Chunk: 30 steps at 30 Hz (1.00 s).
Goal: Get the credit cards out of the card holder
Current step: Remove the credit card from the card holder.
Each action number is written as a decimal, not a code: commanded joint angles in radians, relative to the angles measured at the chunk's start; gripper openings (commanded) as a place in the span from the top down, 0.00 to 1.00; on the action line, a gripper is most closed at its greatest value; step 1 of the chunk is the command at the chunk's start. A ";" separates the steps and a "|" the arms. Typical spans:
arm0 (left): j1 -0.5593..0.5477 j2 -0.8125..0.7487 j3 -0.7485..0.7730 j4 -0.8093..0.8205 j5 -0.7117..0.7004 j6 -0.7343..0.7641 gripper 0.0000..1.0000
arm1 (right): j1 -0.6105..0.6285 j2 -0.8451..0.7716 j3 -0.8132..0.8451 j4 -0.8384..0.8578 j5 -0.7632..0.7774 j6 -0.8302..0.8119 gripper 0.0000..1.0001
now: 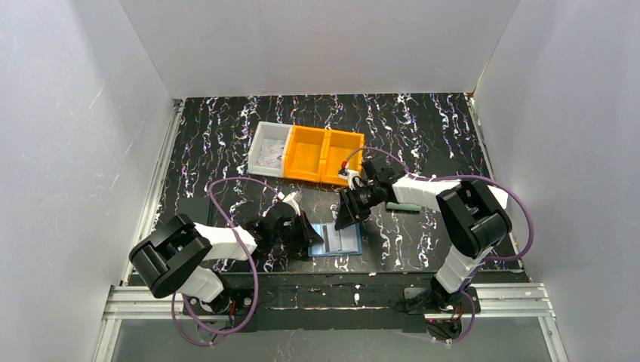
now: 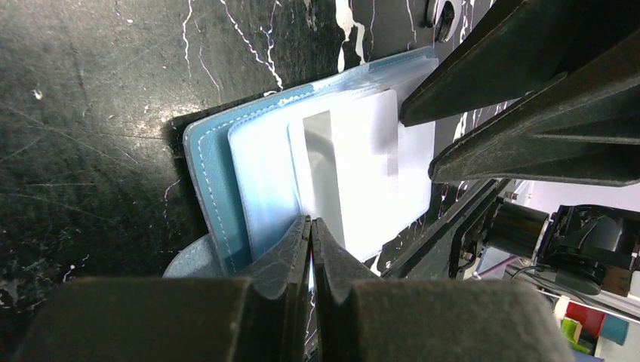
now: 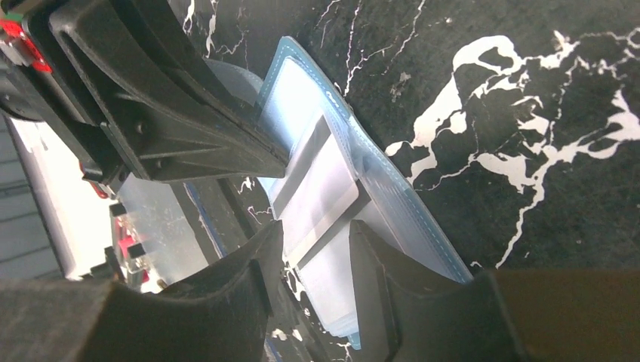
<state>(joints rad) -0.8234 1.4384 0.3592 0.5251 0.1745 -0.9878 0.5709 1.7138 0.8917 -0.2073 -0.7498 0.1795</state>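
The blue card holder [image 1: 338,241] lies open on the black marbled table, near the front middle. It also shows in the left wrist view [image 2: 207,173] and the right wrist view [image 3: 392,188]. A pale credit card [image 2: 355,162] with a grey stripe sticks partly out of its clear pocket, also seen in the right wrist view [image 3: 321,188]. My left gripper [image 2: 310,224] is shut, its tips resting on the holder's near edge [image 1: 311,238]. My right gripper [image 3: 315,235] is open and straddles the card's free end [image 1: 347,216].
Two orange bins [image 1: 323,154] and a white bin [image 1: 269,148] stand side by side behind the holder. A greenish pouch [image 1: 407,207] lies under the right forearm. White walls close in the table on three sides.
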 commanded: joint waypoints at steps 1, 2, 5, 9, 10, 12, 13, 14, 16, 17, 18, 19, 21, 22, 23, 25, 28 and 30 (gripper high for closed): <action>-0.003 0.055 -0.034 -0.079 -0.034 0.006 0.97 | -0.013 0.007 -0.033 0.003 0.110 0.116 0.51; -0.003 0.057 -0.034 -0.073 -0.032 0.003 0.97 | -0.013 0.011 -0.036 0.009 0.100 0.141 0.51; -0.003 0.058 -0.039 -0.059 -0.028 -0.007 0.97 | -0.013 0.011 -0.049 0.029 0.090 0.217 0.48; -0.004 0.051 -0.051 -0.045 -0.027 -0.016 0.98 | -0.013 -0.021 -0.083 0.066 0.141 0.331 0.47; -0.003 0.047 -0.054 -0.042 -0.028 -0.018 0.98 | -0.013 -0.033 -0.099 0.083 0.161 0.365 0.46; -0.004 0.044 -0.058 -0.040 -0.029 -0.021 0.98 | -0.012 -0.060 -0.136 0.123 0.177 0.412 0.44; -0.005 0.043 -0.059 -0.038 -0.029 -0.021 0.98 | -0.012 -0.071 -0.149 0.139 0.180 0.430 0.44; -0.004 0.042 -0.060 -0.035 -0.029 -0.021 0.98 | -0.013 -0.077 -0.156 0.149 0.178 0.442 0.44; -0.004 0.045 -0.059 -0.031 -0.027 -0.022 0.98 | -0.013 -0.074 -0.165 0.161 0.169 0.457 0.44; -0.004 0.046 -0.057 -0.028 -0.025 -0.022 0.98 | -0.012 -0.069 -0.166 0.164 0.164 0.460 0.44; -0.005 0.050 -0.055 -0.027 -0.024 -0.022 0.98 | -0.011 -0.062 -0.166 0.164 0.165 0.460 0.45; -0.004 0.054 -0.053 -0.024 -0.022 -0.022 0.98 | -0.011 -0.053 -0.165 0.164 0.169 0.461 0.45; -0.004 0.063 -0.049 -0.019 -0.015 -0.022 0.98 | -0.011 -0.032 -0.161 0.157 0.169 0.457 0.46; -0.003 0.066 -0.047 -0.016 -0.012 -0.021 0.98 | -0.011 -0.023 -0.158 0.155 0.169 0.455 0.46; -0.004 0.068 -0.045 -0.013 -0.009 -0.021 0.98 | -0.010 -0.016 -0.156 0.152 0.168 0.454 0.46; -0.003 0.073 -0.044 -0.006 -0.004 -0.020 0.98 | -0.008 -0.007 -0.155 0.151 0.171 0.449 0.47; -0.003 0.081 -0.043 0.006 0.000 -0.023 0.98 | -0.004 0.002 -0.157 0.153 0.172 0.446 0.47; -0.004 0.086 -0.045 0.014 0.003 -0.025 0.98 | -0.003 0.009 -0.157 0.154 0.175 0.441 0.48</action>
<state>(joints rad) -0.8192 1.4723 0.3336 0.6212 0.1928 -1.0328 0.5625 1.6646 0.7563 -0.0044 -0.6941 0.6598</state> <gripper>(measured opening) 0.021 0.522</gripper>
